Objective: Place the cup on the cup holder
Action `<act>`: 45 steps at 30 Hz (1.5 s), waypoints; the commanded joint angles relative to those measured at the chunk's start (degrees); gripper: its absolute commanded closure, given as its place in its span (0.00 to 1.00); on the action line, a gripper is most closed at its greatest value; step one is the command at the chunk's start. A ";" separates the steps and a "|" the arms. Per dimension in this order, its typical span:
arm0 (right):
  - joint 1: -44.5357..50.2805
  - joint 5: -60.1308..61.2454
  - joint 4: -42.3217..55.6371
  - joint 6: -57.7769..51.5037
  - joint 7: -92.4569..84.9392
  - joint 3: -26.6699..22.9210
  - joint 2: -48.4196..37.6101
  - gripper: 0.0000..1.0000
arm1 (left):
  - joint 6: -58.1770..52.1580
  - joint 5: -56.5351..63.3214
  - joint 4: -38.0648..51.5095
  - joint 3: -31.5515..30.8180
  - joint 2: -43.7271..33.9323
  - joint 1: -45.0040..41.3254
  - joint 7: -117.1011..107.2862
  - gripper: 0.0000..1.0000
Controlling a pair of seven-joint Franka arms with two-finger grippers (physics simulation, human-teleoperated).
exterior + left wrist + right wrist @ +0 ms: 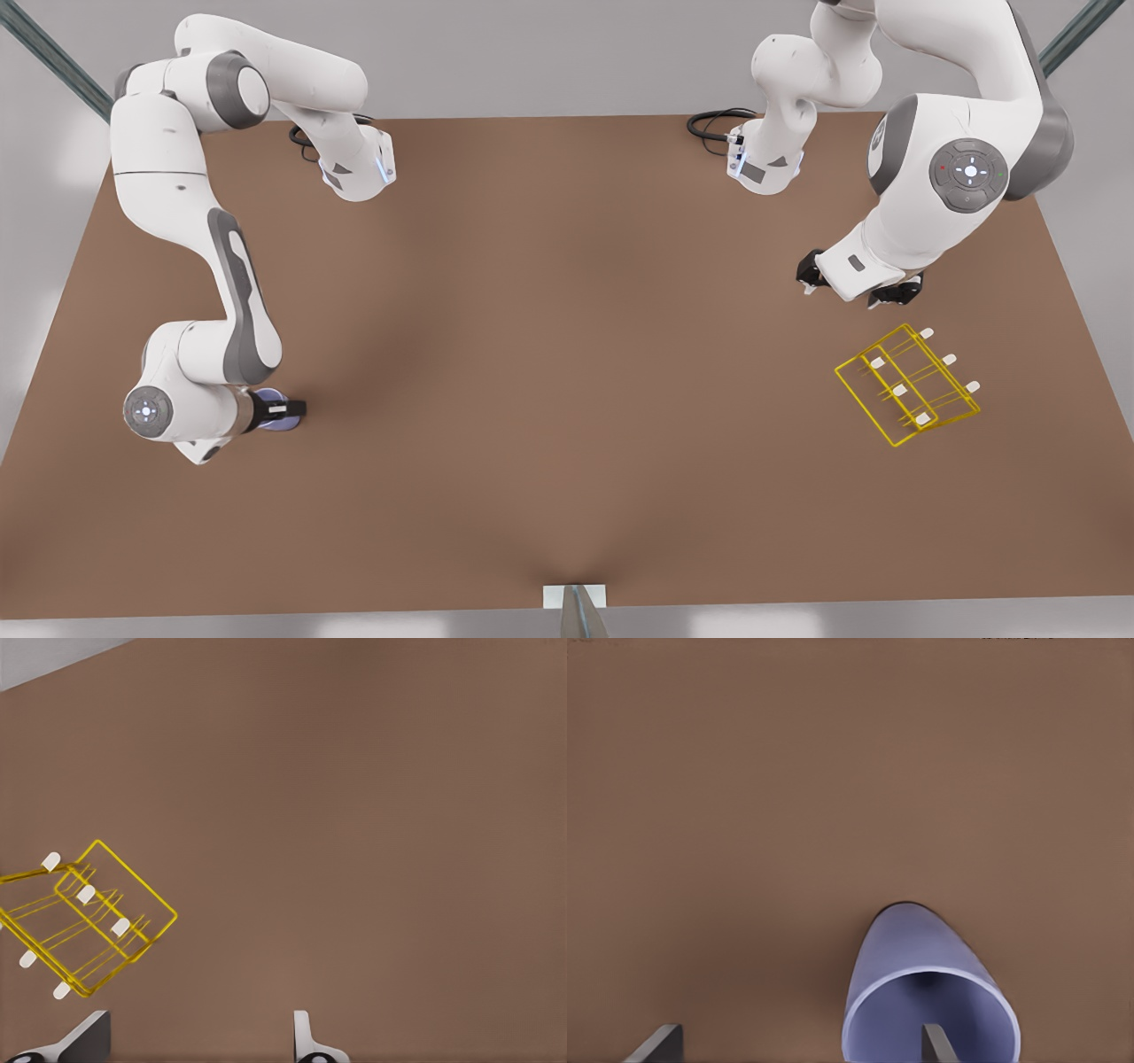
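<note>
Right fingers: the right gripper (285,409), at the front view's left, had its fingers spread apart; in the right wrist view one finger (937,1043) stood inside the mouth of the cup (926,992) and the other (656,1043) stood well outside it, so the cup wall sat between them, not yet pinched.
Left fingers: the left gripper (858,288), at the front view's right, held its fingers released with nothing between them; the left wrist view showed only bare table between the two fingertips (312,1041).
Cup: lavender-blue, standing on the table (567,372) near the front view's left edge, mostly hidden under the right gripper, with a sliver of rim showing (268,398).
Cup holder: the yellow wire rack (908,384) with white-capped prongs lay on the table at the front view's right, just beside the left gripper and well apart from the cup.
Left arm: waiting above the table near the rack.
Done: the right gripper had been brought over the cup's rim, straddling its wall.
Left to do: by my reading, closing on the wall, lifting, carrying the cup across the table and setting it on a prong; the task looked to be at an early stage.
</note>
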 commanded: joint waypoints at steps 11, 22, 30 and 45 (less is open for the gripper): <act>-1.17 -1.74 -5.25 5.63 -7.73 -0.08 -0.41 0.00 | -0.15 0.03 0.03 0.03 -0.06 -0.05 0.30 0.00; -1.26 -1.83 -7.98 9.23 -7.12 -0.08 -0.24 0.00 | -0.33 0.03 0.03 0.03 0.29 -0.05 0.30 0.00; -1.09 -1.83 -7.89 9.23 -6.85 -0.08 -0.24 0.19 | -0.33 0.03 0.03 0.03 0.38 -0.14 0.30 0.00; -1.26 -3.50 -7.89 9.14 -7.21 -0.25 0.11 0.79 | -0.24 -0.05 0.03 -0.06 1.61 -0.75 0.12 0.00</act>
